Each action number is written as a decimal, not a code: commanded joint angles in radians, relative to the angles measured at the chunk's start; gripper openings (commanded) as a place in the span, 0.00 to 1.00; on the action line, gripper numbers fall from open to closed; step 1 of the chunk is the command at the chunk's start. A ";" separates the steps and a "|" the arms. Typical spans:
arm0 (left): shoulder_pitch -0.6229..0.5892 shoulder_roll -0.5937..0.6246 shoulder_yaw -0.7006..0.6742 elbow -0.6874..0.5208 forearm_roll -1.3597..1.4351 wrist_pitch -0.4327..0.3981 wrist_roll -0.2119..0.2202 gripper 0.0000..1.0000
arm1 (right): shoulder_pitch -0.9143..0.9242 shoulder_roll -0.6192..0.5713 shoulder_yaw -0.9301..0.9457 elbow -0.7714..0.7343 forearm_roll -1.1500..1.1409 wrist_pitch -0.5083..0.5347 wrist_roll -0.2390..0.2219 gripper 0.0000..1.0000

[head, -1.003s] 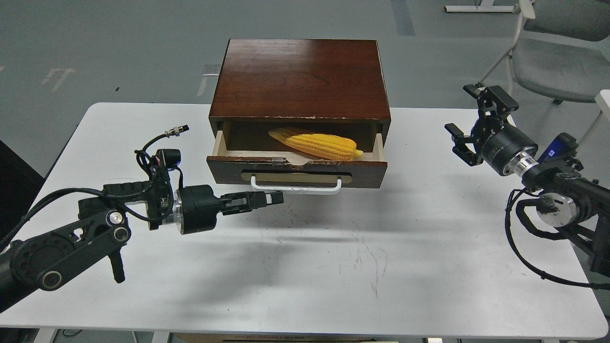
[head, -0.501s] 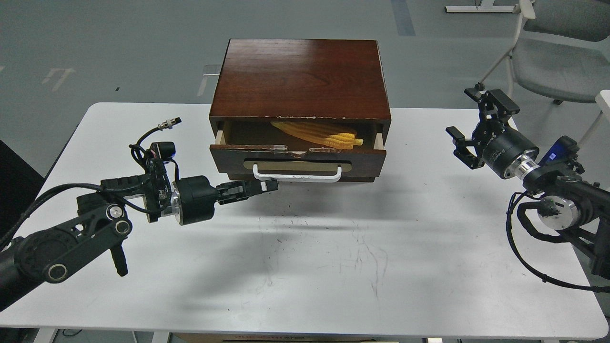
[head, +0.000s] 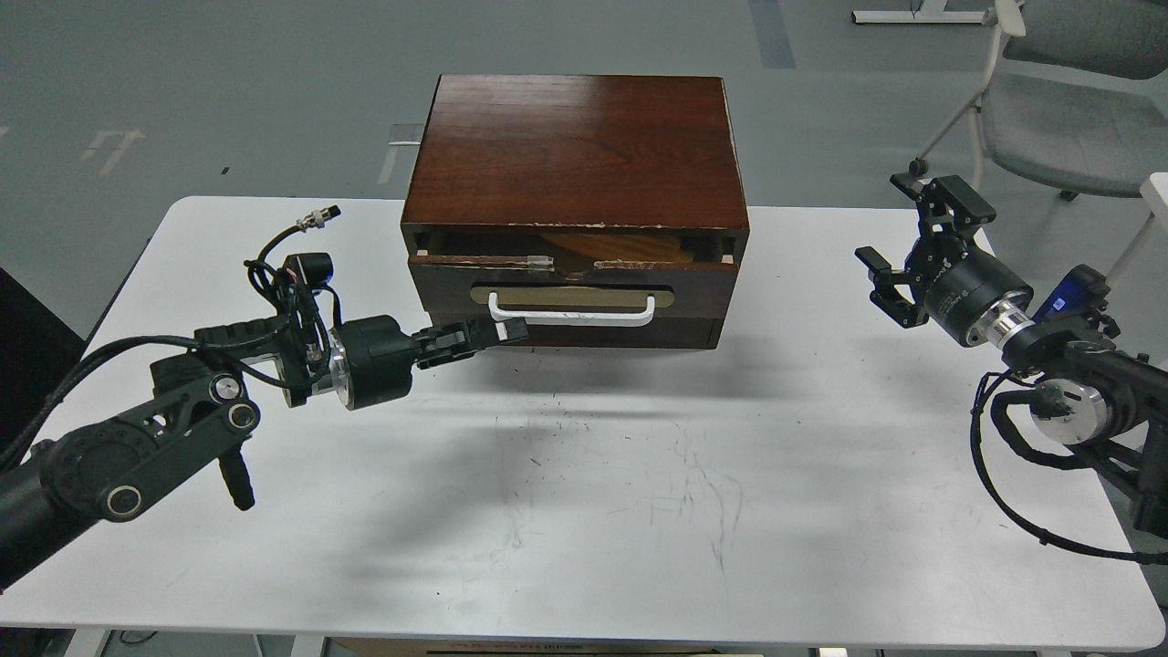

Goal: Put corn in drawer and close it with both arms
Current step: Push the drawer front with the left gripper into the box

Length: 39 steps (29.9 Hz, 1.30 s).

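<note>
The corn [head: 630, 246] shows only as a dim shape in the drawer [head: 566, 297] (nearly shut, a thin gap left). The left gripper [head: 497, 332], fingers together, touches the white handle [head: 571, 313]; the right gripper [head: 903, 246] hangs spread wide, well clear over the table [head: 593, 493].

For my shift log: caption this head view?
Left pincer at the dark red-brown wooden drawer, nearly shut; right pincer open.

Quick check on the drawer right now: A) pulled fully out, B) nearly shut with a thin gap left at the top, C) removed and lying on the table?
B: the drawer front sits almost flush under the cabinet top, with a narrow slit left open.
</note>
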<state>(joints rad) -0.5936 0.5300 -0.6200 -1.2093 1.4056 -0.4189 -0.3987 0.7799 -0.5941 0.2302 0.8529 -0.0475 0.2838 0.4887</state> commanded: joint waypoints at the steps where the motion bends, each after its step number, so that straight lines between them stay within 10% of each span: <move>1: -0.008 -0.011 0.000 0.019 0.001 -0.001 0.000 0.00 | -0.001 -0.001 0.001 0.000 0.000 0.000 0.000 0.99; 39: -0.066 -0.050 -0.003 0.112 -0.020 0.000 0.006 0.00 | -0.005 -0.043 0.003 0.006 0.003 0.000 0.000 0.99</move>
<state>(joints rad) -0.6597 0.4811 -0.6231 -1.1023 1.3851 -0.4199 -0.3930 0.7746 -0.6365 0.2333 0.8595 -0.0445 0.2838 0.4887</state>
